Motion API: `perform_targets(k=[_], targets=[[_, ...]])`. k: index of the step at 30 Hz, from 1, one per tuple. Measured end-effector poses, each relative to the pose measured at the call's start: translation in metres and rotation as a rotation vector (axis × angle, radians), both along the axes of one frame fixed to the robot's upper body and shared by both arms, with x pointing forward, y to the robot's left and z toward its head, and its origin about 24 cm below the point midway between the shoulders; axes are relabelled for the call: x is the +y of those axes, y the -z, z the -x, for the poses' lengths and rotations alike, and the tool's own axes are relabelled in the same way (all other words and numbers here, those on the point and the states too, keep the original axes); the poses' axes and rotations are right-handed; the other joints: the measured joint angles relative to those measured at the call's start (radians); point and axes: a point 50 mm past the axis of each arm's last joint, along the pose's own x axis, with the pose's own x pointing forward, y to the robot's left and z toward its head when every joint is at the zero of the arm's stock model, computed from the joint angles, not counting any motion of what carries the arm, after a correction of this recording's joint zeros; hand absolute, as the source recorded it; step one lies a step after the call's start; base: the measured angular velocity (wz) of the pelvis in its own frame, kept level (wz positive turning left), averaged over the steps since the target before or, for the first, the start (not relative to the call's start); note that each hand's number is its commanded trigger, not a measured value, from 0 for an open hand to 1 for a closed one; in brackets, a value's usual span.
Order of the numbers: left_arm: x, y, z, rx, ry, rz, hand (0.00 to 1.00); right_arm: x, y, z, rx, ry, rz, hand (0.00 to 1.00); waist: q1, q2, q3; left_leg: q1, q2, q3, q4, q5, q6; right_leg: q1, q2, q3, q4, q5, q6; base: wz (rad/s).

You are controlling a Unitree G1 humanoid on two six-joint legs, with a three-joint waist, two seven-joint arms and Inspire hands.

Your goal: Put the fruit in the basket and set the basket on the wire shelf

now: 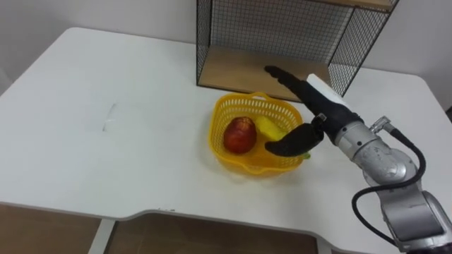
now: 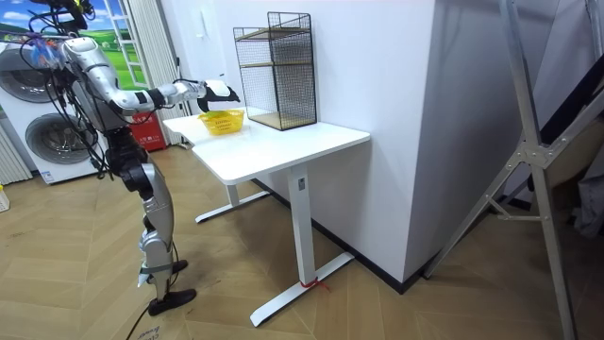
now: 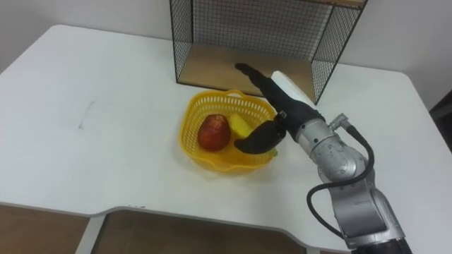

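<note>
A yellow basket (image 1: 220, 152) stands on the white table (image 1: 106, 85) just in front of the wire shelf (image 1: 282, 32). In it lie a red apple (image 1: 240, 134) and a yellow fruit (image 1: 268, 128). My right hand (image 1: 321, 113) is at the basket's right rim. Its fingers (image 1: 282, 76) are straight and point toward the shelf's wooden floor (image 1: 233, 70), while the thumb (image 1: 286, 146) reaches over the rim into the basket. A bit of green (image 1: 306, 156) shows under the hand at the rim. In the room view I stand at the table's end with this arm stretched to the basket (image 2: 222, 122).
The black wire shelf (image 2: 278, 66) has an open front facing the basket and a second level above. The table's left half is bare white surface, with its front edge (image 1: 141, 212) near me. Washing machines (image 2: 47, 123) stand behind me in the room view.
</note>
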Motion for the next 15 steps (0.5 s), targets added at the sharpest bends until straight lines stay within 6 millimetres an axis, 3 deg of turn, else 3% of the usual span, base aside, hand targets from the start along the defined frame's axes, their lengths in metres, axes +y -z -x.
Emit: perform_targets(k=[7,15], targets=[[0.000,0.001,0.004,0.008,-0.013,0.004,0.00,-0.001,0.000,0.002,0.022,0.004,-0.169,0.00,-0.001,-0.002,-0.0010,0.001,0.000,0.001,-0.001,0.000,0.000,0.001,0.001,0.000,0.000,0.000,0.000,0.00],[0.000,0.002,0.011,0.020,-0.032,0.012,0.00,-0.004,-0.018,0.002,-0.026,0.017,-0.425,0.00,-0.007,-0.005,-0.0032,0.010,0.002,0.009,-0.002,0.000,0.000,0.006,0.001,0.004,-0.001,0.000,0.000,-0.01]])
